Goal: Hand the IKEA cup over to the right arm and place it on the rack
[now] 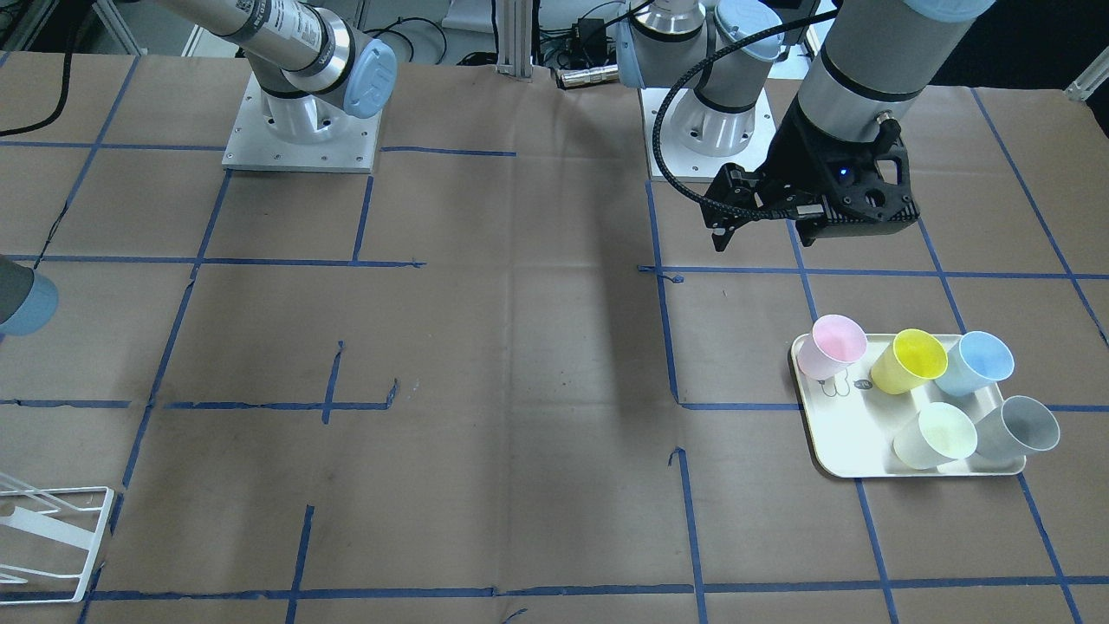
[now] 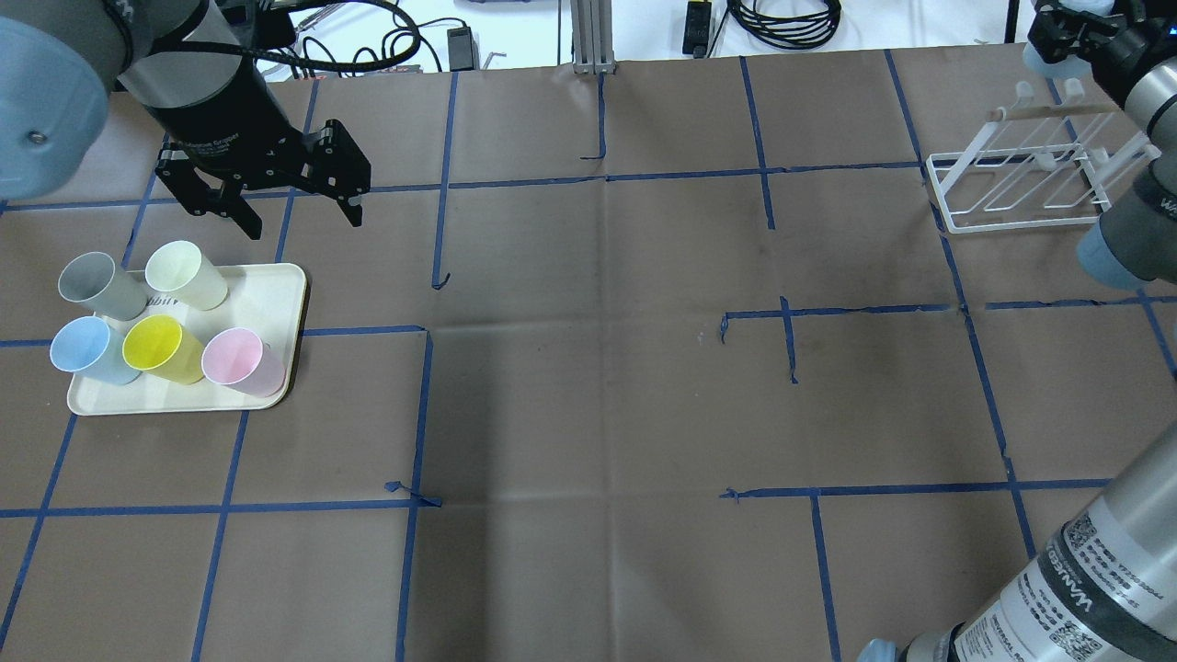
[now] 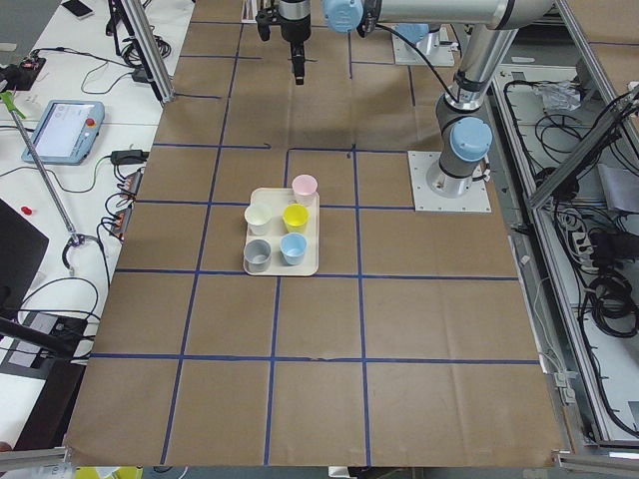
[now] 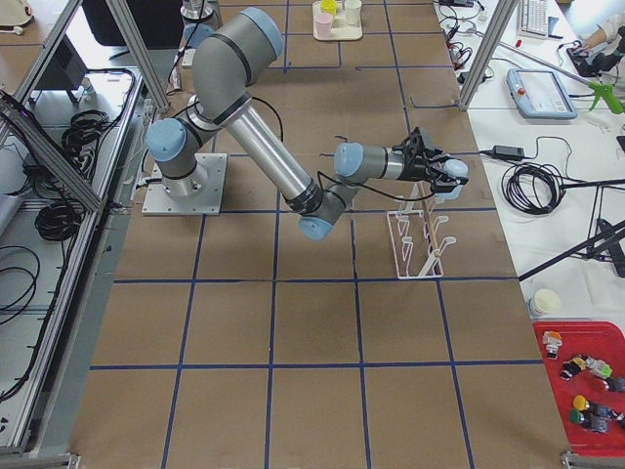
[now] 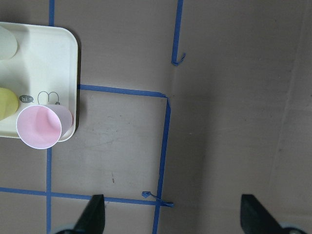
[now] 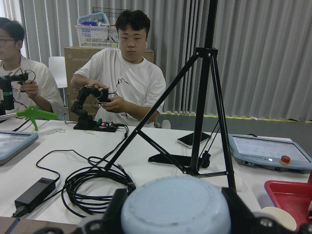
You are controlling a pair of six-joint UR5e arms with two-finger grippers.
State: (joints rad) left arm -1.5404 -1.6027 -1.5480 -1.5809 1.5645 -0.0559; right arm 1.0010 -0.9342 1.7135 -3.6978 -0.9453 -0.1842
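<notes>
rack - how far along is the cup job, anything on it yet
Done: the handover, it seems; the left gripper is open and empty beside the tray. In hand: the right gripper holds what looks like a pale blue cup by the rack. Left: hanging it; the rack holds no cup. Five cups wait on the tray.

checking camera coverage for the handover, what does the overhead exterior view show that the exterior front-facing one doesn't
Only overhead exterior: the whole white wire rack, and the right gripper above its far end with a pale blue cup at its fingers.

Only exterior front-facing: the right arm's base plate and the left arm's base plate. It catches just a corner of the rack.

Both: the cream tray with the pink cup, yellow cup, blue cup, pale green cup and grey cup, and the open left gripper beside it.
</notes>
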